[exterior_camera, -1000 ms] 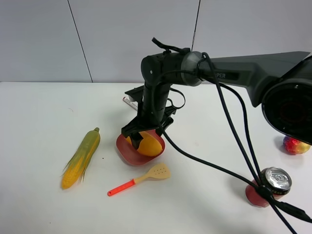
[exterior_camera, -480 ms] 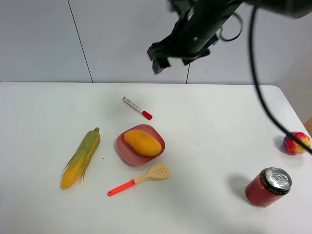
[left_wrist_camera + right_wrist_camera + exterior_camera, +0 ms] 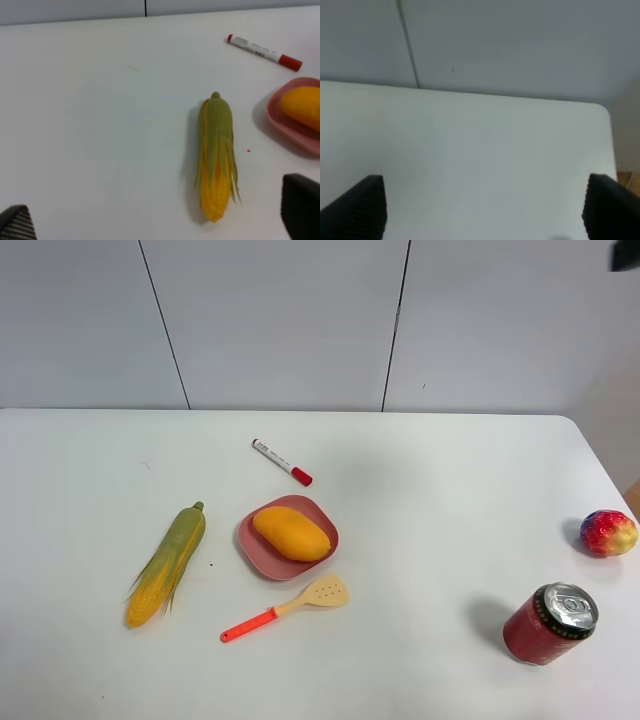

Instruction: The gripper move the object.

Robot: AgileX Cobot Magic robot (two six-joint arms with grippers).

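The orange-yellow mango (image 3: 290, 532) lies on the pink plate (image 3: 262, 565) left of the table's middle. Nothing holds it. The left wrist view shows the mango (image 3: 302, 106) and plate (image 3: 286, 130) at its edge. My left gripper (image 3: 160, 222) is open and empty above the table near the corn; only its two black fingertips (image 3: 301, 207) show. My right gripper (image 3: 487, 210) is open and empty, high above the table's far right part, facing the wall. In the exterior view only a dark bit of the right arm (image 3: 628, 252) shows in the top right corner.
A corn cob (image 3: 167, 565) lies left of the plate. A red-capped marker (image 3: 282, 461) lies behind it and an orange-handled spatula (image 3: 285, 607) in front. A red can (image 3: 550, 623) and a red-yellow fruit (image 3: 608, 532) are at the right edge.
One second ago the right gripper was down at the mango on the plate. It let go, rose and swung away to the upper right. The mango stayed on the plate.
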